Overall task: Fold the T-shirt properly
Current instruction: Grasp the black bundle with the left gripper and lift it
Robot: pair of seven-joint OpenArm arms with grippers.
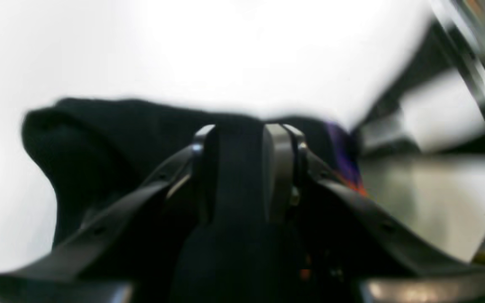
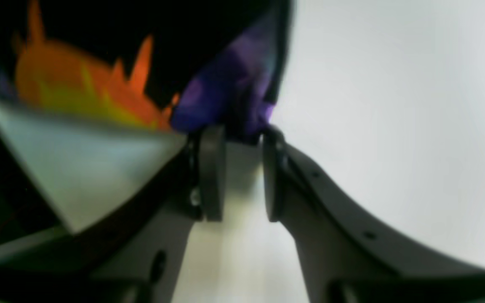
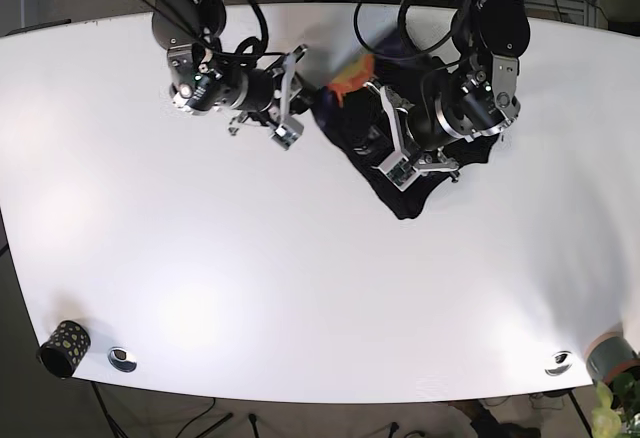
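1. A black T-shirt (image 3: pixel 400 173) is seen bunched in the upper centre-right of the base view, spread on a white table (image 3: pixel 250 288), with an orange and purple print showing at its upper edge.
2. The left gripper (image 1: pixel 249 134) is shown in the left wrist view with its jaws drawn close on a fold of black cloth; in the base view it is found over the right part of the garment (image 3: pixel 385 143).
3. The right gripper (image 2: pixel 242 136) is pictured in the right wrist view with a narrow gap between its jaws, the purple edge of the shirt (image 2: pixel 225 97) pinched at the tips; the view is blurred.
4. In the base view the right gripper (image 3: pixel 295 93) is placed at the shirt's left edge, upper centre.
5. A dark spotted cup (image 3: pixel 63 348) is seen at the lower left corner, well apart from the cloth.
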